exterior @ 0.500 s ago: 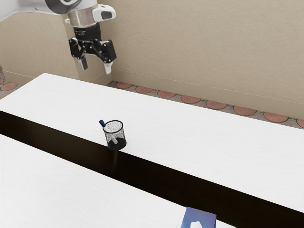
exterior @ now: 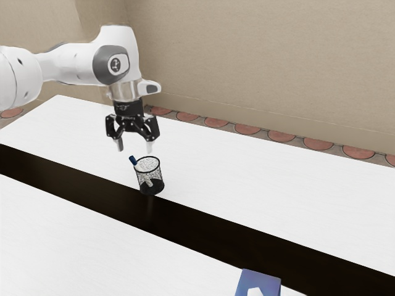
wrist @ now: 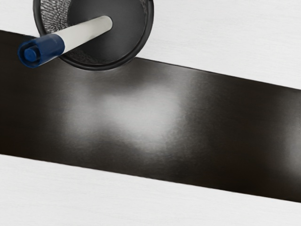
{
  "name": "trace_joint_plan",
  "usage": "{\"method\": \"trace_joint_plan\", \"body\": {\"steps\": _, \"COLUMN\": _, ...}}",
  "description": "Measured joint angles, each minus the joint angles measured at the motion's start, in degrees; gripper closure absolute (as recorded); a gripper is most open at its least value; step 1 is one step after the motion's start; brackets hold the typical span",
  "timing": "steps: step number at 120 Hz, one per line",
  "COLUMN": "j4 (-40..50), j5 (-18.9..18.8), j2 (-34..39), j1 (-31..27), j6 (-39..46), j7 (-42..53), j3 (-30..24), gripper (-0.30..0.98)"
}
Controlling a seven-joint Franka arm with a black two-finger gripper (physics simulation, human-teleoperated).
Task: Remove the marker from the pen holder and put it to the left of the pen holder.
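Exterior cam is looking down at a slant from beside the arm [exterior: 74,63], standing well back. Wrist cam is facing steeply down, sitting close. Both are catching pen holder [exterior: 152,187], marker [wrist: 85,34], dark strip [exterior: 210,231], white tabletop [exterior: 278,185].

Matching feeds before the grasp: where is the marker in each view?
Exterior view: the marker is left of centre, leaning out of the pen holder.
Wrist view: it crosses the holder's rim, blue cap against the dark strip.
Shared landmark: that strip, beside the holder.
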State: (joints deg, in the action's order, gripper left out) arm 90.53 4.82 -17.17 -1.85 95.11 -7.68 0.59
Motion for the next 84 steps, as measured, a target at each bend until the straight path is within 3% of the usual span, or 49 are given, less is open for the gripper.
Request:
{"method": "trace_joint_plan", "body": {"steps": 20, "j4": -4.5, "j5": 2.6, "j2": -6.5, "j1": -1.6, "j6": 6.3, "j7": 1.1, "j3": 2.2, "gripper": 0.0}}
{"method": "trace_joint_plan", "body": {"steps": 36, "j4": -5.6, "j5": 4.7, "j2": -7.6, "j1": -6.4, "j6": 9.0, "j7": 3.5, "j3": 2.7, "gripper": 0.0}}
{"method": "trace_joint_plan", "body": {"steps": 62, "j4": 1.8, "j5": 8.5, "j2": -6.4, "j1": -7.4, "j6": 12.3, "j7": 7.8, "j3": 3.0, "gripper": 0.0}}
{"method": "trace_joint_plan", "body": {"steps": 84, "j4": 3.1, "j5": 9.4, "j2": -7.0, "j1": -7.4, "j6": 16.3, "j7": 11.4, "j3": 2.7, "gripper": 0.0}}
